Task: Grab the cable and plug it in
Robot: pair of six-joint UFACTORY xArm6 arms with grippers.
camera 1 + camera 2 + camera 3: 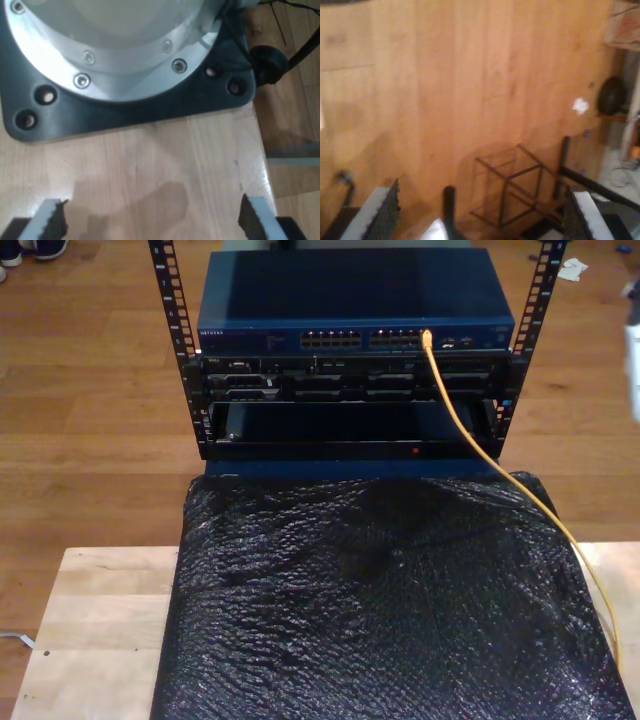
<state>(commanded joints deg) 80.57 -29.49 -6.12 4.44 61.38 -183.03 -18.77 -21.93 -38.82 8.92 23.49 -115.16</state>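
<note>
Cable [470,430], thin and yellow-orange, is sitting with its plug end in a port on the front of the blue network switch [355,300], toward the exterior view's right end of the port rows. From the switch it is running down in front of the rack gear [350,380] below, then trailing across the black plastic sheet [390,600] near the sheet's edge on the exterior view's right. The sheet is covering most of the wooden desk [100,630], which is lying just in front of the rack. My first end effector [152,220] is hanging over bare desk wood beside a black arm base plate [125,110] with a silver flange [110,55]; its jaws are standing wide apart with nothing between them. My second end effector [482,215] is pointing down at the wooden floor [470,75], above a black wire frame [512,187]; its jaws are also spread apart and gripping nothing.
</note>
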